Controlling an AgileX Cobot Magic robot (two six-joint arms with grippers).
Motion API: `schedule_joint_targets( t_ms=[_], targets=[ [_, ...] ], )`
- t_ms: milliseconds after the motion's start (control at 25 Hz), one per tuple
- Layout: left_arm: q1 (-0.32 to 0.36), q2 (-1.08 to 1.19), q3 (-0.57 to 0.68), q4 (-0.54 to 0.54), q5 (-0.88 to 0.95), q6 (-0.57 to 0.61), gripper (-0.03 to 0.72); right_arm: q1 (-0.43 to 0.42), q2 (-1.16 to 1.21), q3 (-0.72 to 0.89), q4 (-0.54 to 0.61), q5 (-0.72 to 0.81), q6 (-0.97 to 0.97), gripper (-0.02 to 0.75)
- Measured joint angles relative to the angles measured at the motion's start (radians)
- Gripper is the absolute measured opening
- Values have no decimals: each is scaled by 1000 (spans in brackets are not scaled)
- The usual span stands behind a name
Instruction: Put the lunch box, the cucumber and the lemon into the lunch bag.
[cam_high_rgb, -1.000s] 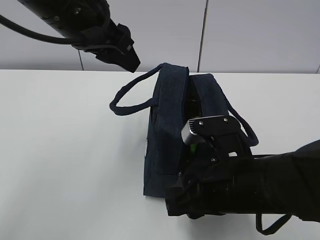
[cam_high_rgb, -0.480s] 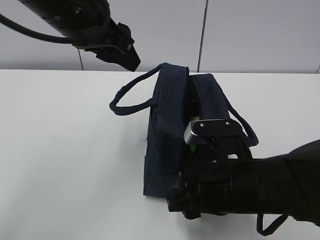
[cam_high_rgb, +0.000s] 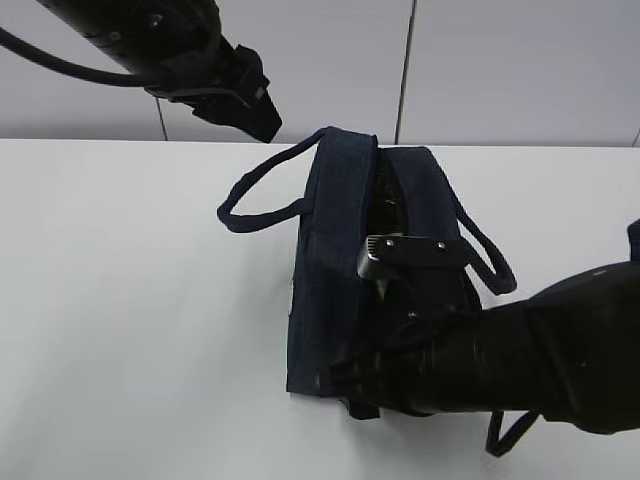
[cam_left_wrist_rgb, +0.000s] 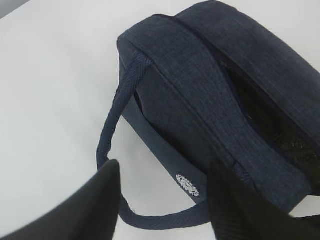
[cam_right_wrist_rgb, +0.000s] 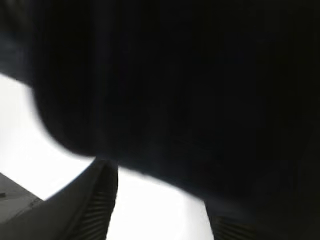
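Slanted exterior view, 2 close wrist views, all on lunch bag (cam_high_rgb: 330, 270).

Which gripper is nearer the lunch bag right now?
Right. The right gripper is down at the lunch bag, low at the bottom of its front end. The left gripper hangs in the air behind and to the left, clear of the bag, jaws open and empty.

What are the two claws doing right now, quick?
Left gripper: open, empty, above the bag.
Right gripper: open, pressed close to the bag's end, nothing seen held.
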Motion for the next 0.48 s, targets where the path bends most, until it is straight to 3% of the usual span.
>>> schedule_joint_targets(
  t_ms=[480],
  targets=[
    [0, 0, 0, -31, 0, 0, 384, 0, 82, -50, 0, -7, 90, 413]
  ],
)
